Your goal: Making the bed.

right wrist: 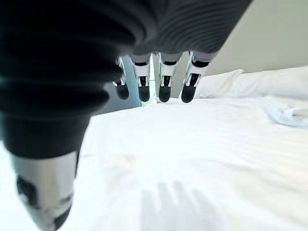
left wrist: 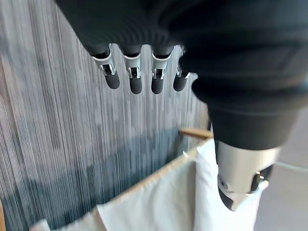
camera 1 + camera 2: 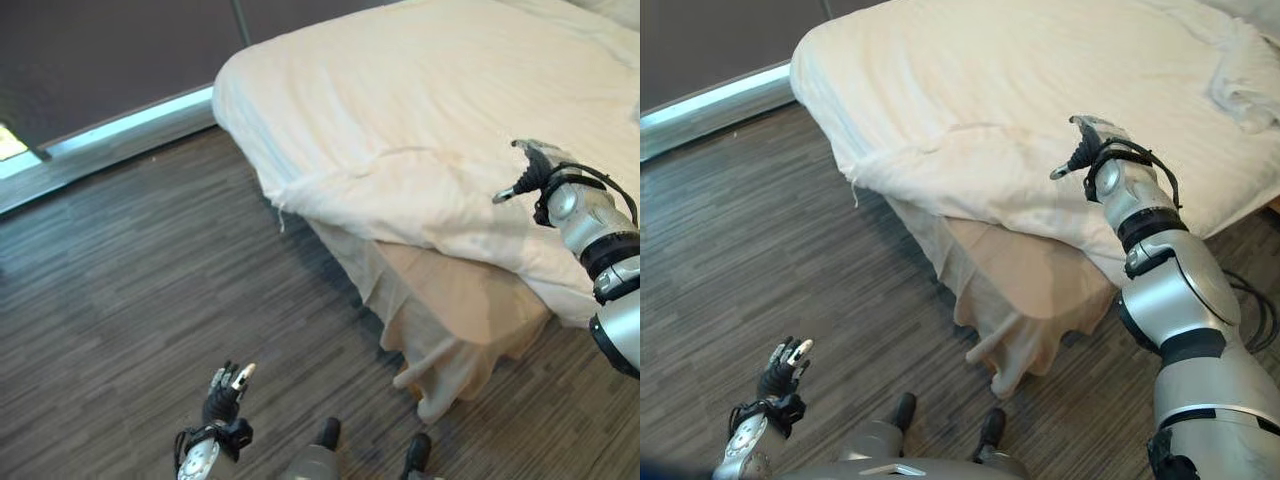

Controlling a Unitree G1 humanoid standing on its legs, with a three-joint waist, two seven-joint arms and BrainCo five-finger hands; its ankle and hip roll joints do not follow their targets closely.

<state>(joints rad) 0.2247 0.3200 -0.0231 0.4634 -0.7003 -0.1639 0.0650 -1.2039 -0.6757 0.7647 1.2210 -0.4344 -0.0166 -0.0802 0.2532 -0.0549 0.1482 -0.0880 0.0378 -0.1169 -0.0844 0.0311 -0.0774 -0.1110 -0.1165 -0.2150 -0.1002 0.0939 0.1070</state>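
Observation:
A bed with a cream-white duvet point(image 3: 420, 110) fills the upper right of the eye views. The duvet's near corner point(image 3: 300, 195) is folded back, baring a tan bed base point(image 3: 460, 300) and a hanging white skirt point(image 3: 440, 385). My right hand point(image 3: 535, 170) hovers open just above the duvet near the bed's front edge, fingers straight and holding nothing point(image 1: 154, 82). Low over the wooden floor, well left of the bed, my left hand point(image 3: 225, 395) is open and empty, fingers point(image 2: 137, 77) straight.
Dark wood-plank floor point(image 3: 150, 280) spreads left of the bed. A dark wall with a pale skirting strip point(image 3: 130, 125) runs along the back left. Pillows point(image 1: 250, 82) lie at the bed's far end, with a crumpled white cloth point(image 3: 1240, 85) near them.

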